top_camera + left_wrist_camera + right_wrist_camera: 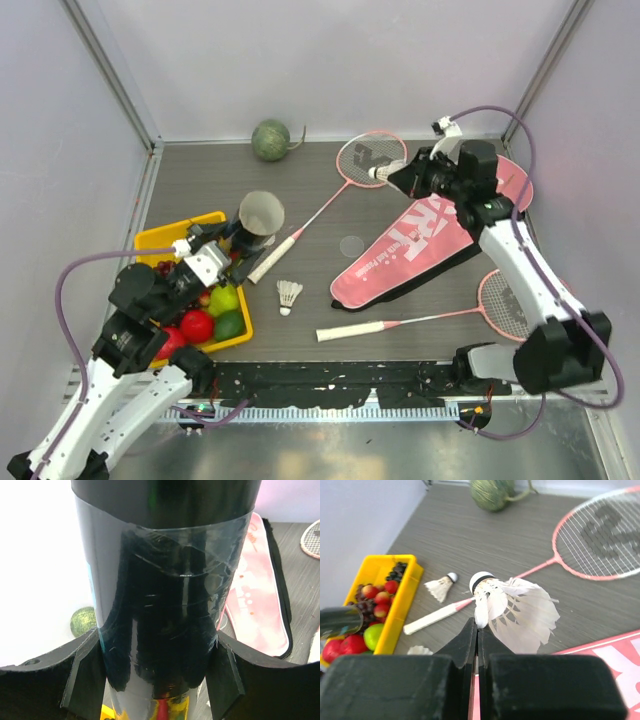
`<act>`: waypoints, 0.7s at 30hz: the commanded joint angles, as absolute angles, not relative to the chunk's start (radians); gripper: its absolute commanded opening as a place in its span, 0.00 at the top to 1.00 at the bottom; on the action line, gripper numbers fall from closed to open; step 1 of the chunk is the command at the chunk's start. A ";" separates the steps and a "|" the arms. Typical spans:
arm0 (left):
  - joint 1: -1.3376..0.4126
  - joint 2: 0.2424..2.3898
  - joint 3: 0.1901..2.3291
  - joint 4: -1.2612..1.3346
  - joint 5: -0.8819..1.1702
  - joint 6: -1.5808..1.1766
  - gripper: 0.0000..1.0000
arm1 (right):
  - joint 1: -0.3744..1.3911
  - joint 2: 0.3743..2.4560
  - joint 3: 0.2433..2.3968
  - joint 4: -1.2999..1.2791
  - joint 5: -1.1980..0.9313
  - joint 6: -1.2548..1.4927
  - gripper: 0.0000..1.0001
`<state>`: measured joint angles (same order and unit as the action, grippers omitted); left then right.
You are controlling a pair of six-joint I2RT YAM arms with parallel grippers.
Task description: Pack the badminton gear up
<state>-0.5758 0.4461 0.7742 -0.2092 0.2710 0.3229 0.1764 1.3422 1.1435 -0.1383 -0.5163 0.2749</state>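
Your wrist view shows right gripper (pixel 477 626) pinched shut on shuttlecock (pixel 512 605) feathers; left gripper (pixel 157 677), jaws wide, clasps tube (pixel 165 595)

This looks like a lab test booth: bare pale walls (pixel 330 60) on metal posts (pixel 115 75) stand beyond the right claw (pixel 395 177), and a black drilled rail (pixel 330 380) edges the grey table (pixel 200 180) on its near side.
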 commanded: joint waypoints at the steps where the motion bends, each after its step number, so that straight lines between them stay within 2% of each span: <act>1: -0.577 0.546 0.885 -0.334 0.198 0.345 1.00 | 0.236 1.146 1.158 -0.213 -0.486 0.213 0.94; 8: -0.577 0.541 0.811 -0.313 0.083 0.420 1.00 | 0.507 0.876 1.181 -0.328 -0.333 0.127 0.94; 13: -0.583 0.601 0.883 -0.431 0.071 0.509 1.00 | 0.639 0.874 1.301 -0.408 -0.275 0.074 0.94; 21: -0.730 0.745 0.979 -0.555 0.009 0.586 1.00 | 0.695 0.896 1.330 -0.466 -0.264 0.009 0.94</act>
<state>-0.6579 0.6991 0.9154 -0.5255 0.0666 0.5053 0.6788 0.8780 1.3083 -0.4149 -0.2832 0.0681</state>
